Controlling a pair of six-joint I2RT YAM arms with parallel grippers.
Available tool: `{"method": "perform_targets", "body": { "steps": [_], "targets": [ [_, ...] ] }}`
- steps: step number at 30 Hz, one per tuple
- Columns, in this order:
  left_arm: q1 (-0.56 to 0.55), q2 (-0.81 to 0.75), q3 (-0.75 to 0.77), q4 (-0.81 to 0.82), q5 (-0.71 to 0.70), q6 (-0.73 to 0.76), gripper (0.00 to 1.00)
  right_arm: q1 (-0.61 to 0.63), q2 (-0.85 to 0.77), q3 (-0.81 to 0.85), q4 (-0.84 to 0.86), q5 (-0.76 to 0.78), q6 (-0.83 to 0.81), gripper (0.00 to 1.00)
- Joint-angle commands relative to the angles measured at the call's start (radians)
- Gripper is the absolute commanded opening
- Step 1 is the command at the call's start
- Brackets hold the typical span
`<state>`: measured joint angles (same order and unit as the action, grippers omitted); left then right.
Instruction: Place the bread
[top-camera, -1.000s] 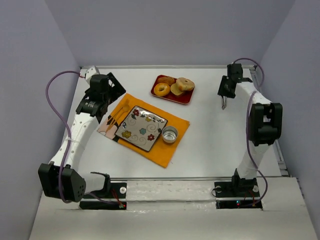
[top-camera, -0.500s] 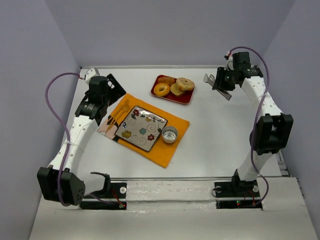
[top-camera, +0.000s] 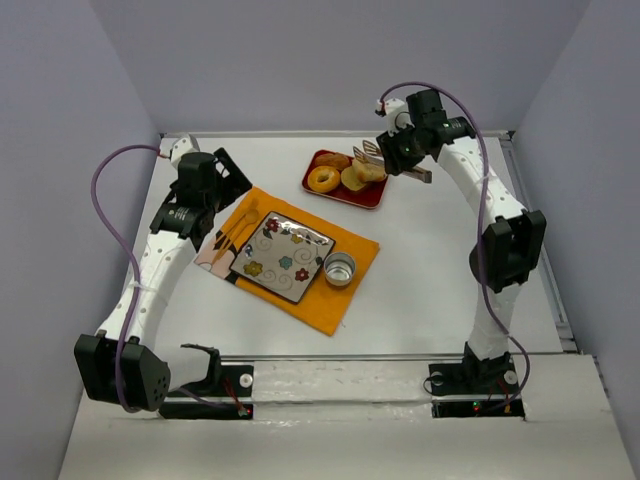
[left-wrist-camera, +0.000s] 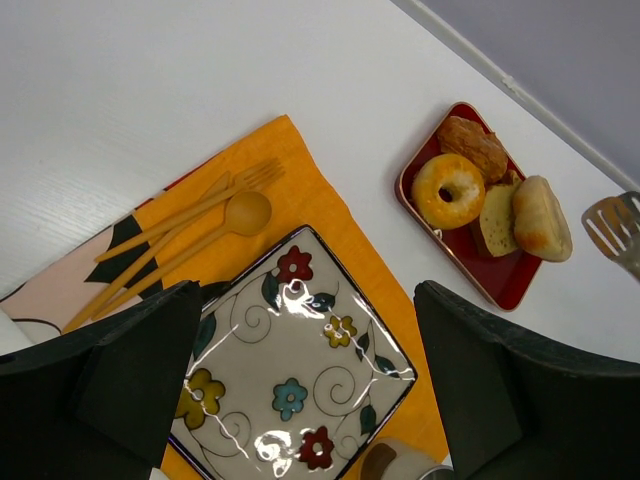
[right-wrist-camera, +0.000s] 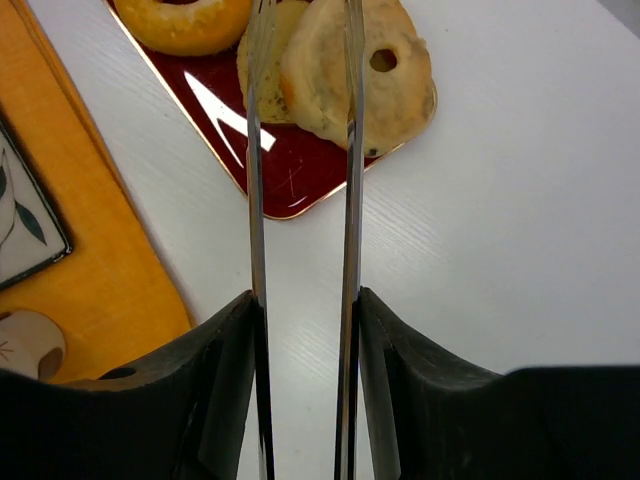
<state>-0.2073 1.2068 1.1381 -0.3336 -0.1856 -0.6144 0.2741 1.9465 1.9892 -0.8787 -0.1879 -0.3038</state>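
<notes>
The bread, a pale-tan bun with a small hole, lies at the right end of the red tray. It also shows in the right wrist view and the left wrist view. My right gripper is shut on metal tongs. The tongs' two arms stand apart, their tips just above the bread's left part. My left gripper is open and empty high above the table, behind and left of the flowered plate.
On the tray also lie a glossy yellow donut, a flat tan piece and a brown pastry. An orange mat carries the plate, a small metal cup and wooden cutlery.
My right arm has swung left from the table's back right to over the red tray, carrying the tongs. The left arm has hardly moved.
</notes>
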Motion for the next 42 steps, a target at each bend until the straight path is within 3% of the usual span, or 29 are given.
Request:
{"method": "perform_targets", "body": {
  "steps": [1,7,13,24,33,38,42],
  "targets": [
    [0.0,-0.044,-0.015,0.01,-0.011,0.01,0.99,0.017,0.093,0.165,-0.091,0.036,-0.109,0.49],
    [0.002,-0.043,-0.011,0.008,-0.029,0.025,0.99,0.036,0.181,0.23,-0.123,0.024,-0.118,0.53],
    [0.002,-0.024,-0.015,0.015,-0.022,0.024,0.99,0.045,0.221,0.223,-0.115,0.165,-0.109,0.57],
    [0.002,-0.003,-0.015,0.028,-0.006,0.025,0.99,0.065,0.215,0.201,-0.132,0.08,-0.136,0.59],
    [0.002,0.0,-0.014,0.034,-0.014,0.033,0.99,0.074,0.229,0.192,-0.112,0.182,-0.109,0.63],
    [0.002,0.008,-0.001,0.028,-0.021,0.038,0.99,0.083,0.239,0.195,-0.103,0.33,-0.101,0.63],
    [0.002,0.017,0.005,0.027,-0.025,0.039,0.99,0.083,0.236,0.192,-0.101,0.314,-0.107,0.61]
  ]
}}
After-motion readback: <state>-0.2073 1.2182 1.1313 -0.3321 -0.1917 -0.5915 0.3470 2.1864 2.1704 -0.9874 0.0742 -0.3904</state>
